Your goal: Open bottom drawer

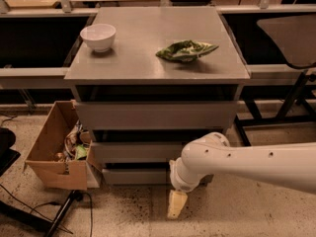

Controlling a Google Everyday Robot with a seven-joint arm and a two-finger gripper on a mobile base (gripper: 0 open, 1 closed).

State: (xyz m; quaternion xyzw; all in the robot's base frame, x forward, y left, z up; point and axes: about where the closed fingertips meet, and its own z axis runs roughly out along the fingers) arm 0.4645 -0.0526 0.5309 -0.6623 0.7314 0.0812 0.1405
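A grey metal cabinet has three drawers. The bottom drawer (136,176) is low near the floor and looks closed, its front flush under the middle drawer (133,151). My white arm reaches in from the right, and my gripper (177,204) hangs just below and in front of the bottom drawer's right part, close to the floor. Only a cream-coloured finger piece shows. The arm's elbow covers the right end of the bottom drawer.
A white bowl (98,36) and a green crumpled bag (186,50) lie on the cabinet top (148,63). An open cardboard box (57,154) of scraps stands at the cabinet's left. A black stand foot (54,218) and cables lie on the floor at left.
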